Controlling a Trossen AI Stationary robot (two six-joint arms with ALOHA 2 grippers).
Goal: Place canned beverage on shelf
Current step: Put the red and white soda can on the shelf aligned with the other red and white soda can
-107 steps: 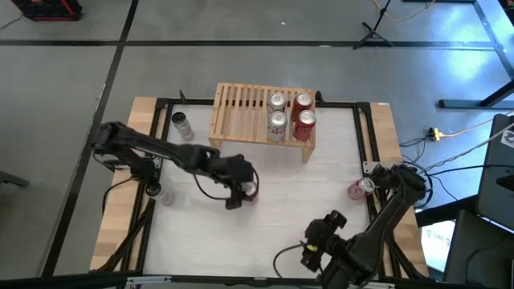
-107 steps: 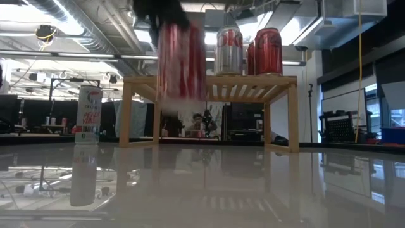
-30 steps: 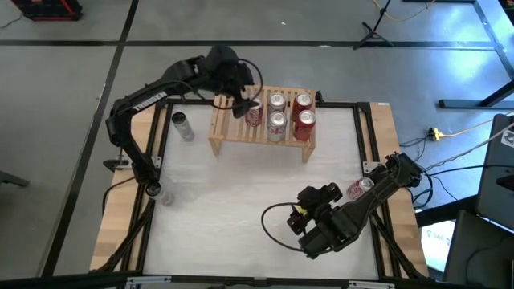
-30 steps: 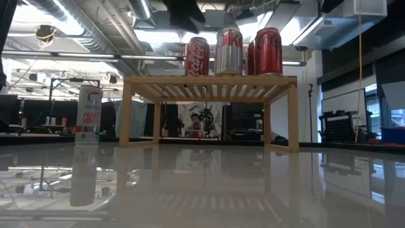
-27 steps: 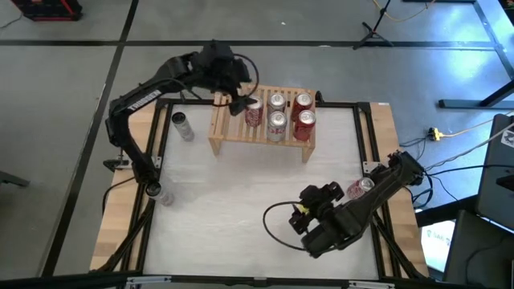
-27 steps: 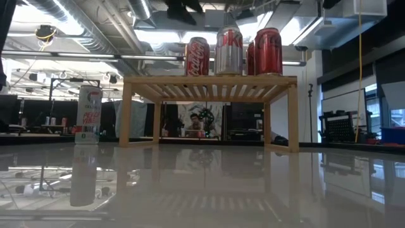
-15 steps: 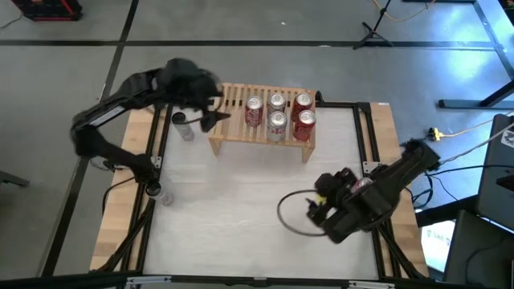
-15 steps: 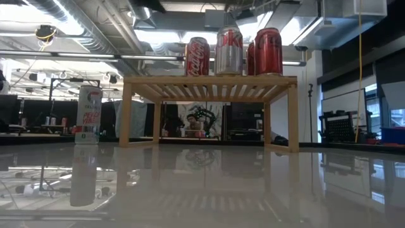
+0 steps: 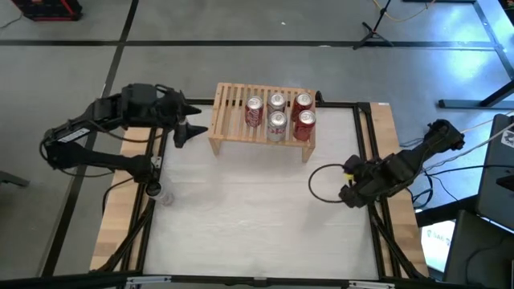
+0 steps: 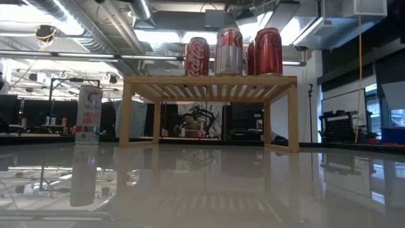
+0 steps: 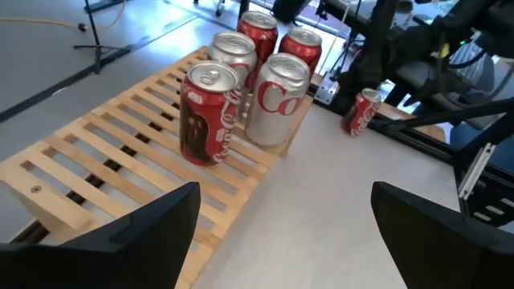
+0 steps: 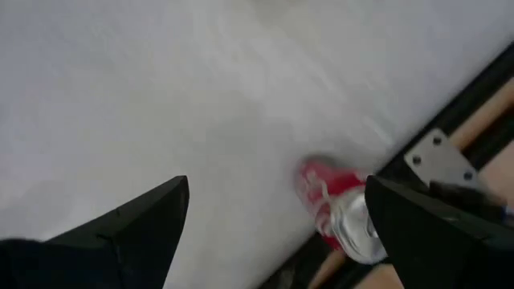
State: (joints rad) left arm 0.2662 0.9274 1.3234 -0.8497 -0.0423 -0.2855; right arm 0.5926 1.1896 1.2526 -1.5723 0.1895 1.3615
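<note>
The light-wood shelf [image 9: 261,112] stands at the table's far side with several cans upright on its slatted top; the leftmost is a red can [image 9: 254,111], also in the left wrist view [image 11: 209,112]. My left gripper [image 9: 193,128] is open and empty, just left of the shelf's left end [image 11: 286,189]. My right gripper [image 9: 348,194] is open and empty at the table's right edge, above a red can [image 12: 333,205] that shows ahead of its fingers [image 12: 277,183]. The arm hides that can in the high view.
A tall white-and-red can [image 10: 88,114] stands on the table left of the shelf, close to my left gripper. The table's black frame and wooden side boards [image 9: 387,136] run along the right edge, beside the red can. The white table top [image 9: 257,209] lies between the arms.
My left gripper has drawn back from the shelf, up and then toward the table's left edge, leaving the red can upright on the slats. My right gripper has swung from the table's near middle toward the right edge, to the red can there.
</note>
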